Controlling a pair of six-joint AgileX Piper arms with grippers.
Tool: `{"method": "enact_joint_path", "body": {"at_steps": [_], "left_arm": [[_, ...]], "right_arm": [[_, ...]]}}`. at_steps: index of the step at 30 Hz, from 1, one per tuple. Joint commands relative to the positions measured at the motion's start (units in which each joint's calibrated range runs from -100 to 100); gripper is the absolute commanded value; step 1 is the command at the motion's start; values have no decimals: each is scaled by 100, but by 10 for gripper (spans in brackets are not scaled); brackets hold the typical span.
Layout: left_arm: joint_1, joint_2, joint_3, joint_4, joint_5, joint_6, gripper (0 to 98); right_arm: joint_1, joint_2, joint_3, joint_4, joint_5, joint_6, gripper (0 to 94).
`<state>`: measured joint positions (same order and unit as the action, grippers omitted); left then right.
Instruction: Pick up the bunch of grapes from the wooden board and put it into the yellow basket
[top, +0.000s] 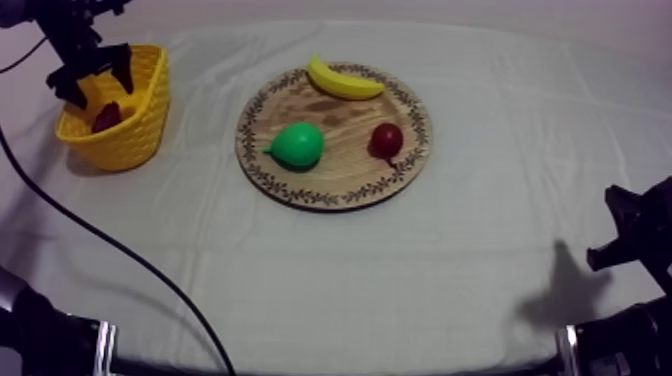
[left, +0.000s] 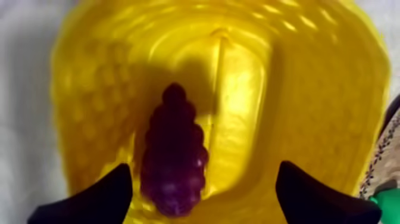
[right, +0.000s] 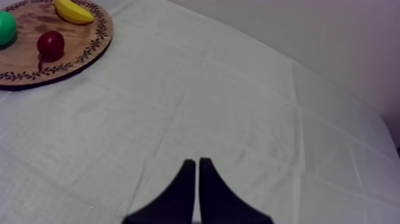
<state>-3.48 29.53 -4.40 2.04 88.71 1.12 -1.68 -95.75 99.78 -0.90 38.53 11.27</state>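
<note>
The purple bunch of grapes (left: 174, 152) lies inside the yellow basket (left: 309, 107), free of the fingers. My left gripper (left: 202, 199) hangs open just above it, one black fingertip at each side. From above, the basket (top: 140, 125) stands at the table's far left with the grapes (top: 107, 116) dark inside it and my left gripper (top: 92, 75) over its rim. The round wooden board (top: 345, 178) lies mid-table. My right gripper (right: 197, 170) rests shut as a narrow wedge over bare cloth, low at the right (top: 630, 240).
On the board lie a banana (top: 342, 80), a green pear (top: 298, 146) and a small red fruit (top: 387, 140). A black cable (top: 120, 250) curves across the cloth at the left front.
</note>
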Motion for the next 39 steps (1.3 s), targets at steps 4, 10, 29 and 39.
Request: {"method": "enact_joint_path", "body": {"at_steps": [4,10,29,39], "left_arm": [[28,-862,473,-79,-280,91,751],[143,-2169,1806,-208,-1515,222,508],[362,-7197,6808,-818,-4738,714,131],[473,-9962,9206,-1198,-5203,1402,15]], "right_arm": [[-1,0,0,-1,2,-1,3],[-1,0,0,-1,2,-1,3],[-1,0,0,-1,2,-1,3],[-1,0,0,-1,2,-1,3]]}}
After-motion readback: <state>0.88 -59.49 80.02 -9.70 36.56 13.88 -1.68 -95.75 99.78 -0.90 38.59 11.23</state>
